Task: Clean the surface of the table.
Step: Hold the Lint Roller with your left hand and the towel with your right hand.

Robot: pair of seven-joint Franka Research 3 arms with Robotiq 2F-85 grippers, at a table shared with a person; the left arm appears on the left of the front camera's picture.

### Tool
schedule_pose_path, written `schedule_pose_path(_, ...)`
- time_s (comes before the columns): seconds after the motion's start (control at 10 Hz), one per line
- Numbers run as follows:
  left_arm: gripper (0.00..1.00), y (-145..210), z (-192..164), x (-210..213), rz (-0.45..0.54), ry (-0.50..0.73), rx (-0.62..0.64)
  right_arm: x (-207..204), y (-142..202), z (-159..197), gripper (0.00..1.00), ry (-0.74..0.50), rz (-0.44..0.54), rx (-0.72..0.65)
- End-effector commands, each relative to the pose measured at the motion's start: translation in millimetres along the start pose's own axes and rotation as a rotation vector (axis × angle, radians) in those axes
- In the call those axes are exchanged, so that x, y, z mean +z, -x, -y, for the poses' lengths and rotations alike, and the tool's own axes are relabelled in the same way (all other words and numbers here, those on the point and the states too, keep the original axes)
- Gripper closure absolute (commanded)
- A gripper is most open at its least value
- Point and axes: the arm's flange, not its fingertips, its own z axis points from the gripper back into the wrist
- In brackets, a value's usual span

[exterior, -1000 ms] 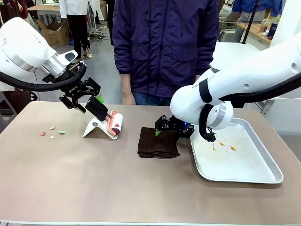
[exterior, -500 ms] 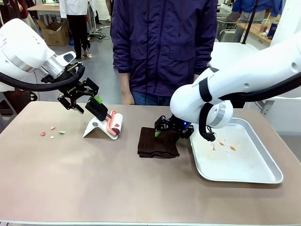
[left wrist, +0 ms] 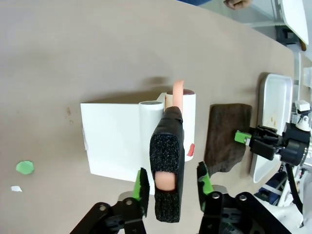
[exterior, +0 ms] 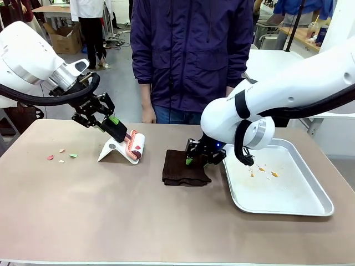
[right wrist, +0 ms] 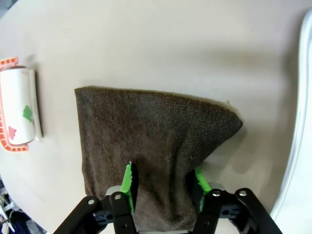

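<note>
Crumbs (exterior: 61, 155) lie at the desk's (exterior: 111, 221) left, so I judge the roller (left wrist: 168, 161) is meant for them. My left jaws straddle its handle, half-closed; I can't tell if they grip. At centre my right jaws close on the cloth's (right wrist: 156, 131) right side, likely for wiping. The desk spans the lower frame beneath both, tray (exterior: 310, 208) at right.

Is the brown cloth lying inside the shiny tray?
No, the cloth lies on the table, beside the tray and outside its rim.
</note>
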Motion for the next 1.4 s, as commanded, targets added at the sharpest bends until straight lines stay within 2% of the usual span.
schedule_pose_path(0.0, 1.0, -7, 0, -1, 0.026, 0.029, 0.045, -4, -3, 2, 1.0, -0.015, -0.004, -0.006)
schedule_pose_path(0.1, 1.0, -7, 0, -1, 0.032, 0.031, 0.049, -5, -3, 3, 0.98, -0.015, -0.008, -0.007)
schedule_pose_path(0.4, 1.0, -6, -3, 0, 0.04, 0.036, 0.05, -5, -3, 3, 1.0, -0.022, -0.023, -0.004)
schedule_pose_path(0.9, 1.0, -6, -4, 6, 0.056, 0.052, 0.05, 0, -4, 9, 1.0, -0.111, -0.044, -0.016)
schedule_pose_path(1.1, 1.0, -2, -4, 19, 0.092, 0.128, 0.041, 19, -1, 23, 1.0, -0.275, -0.043, -0.048)
schedule_pose_path(1.3, 1.0, 6, -13, 37, 0.087, 0.275, 0.033, 44, 8, 49, 1.0, -0.641, -0.107, -0.063)
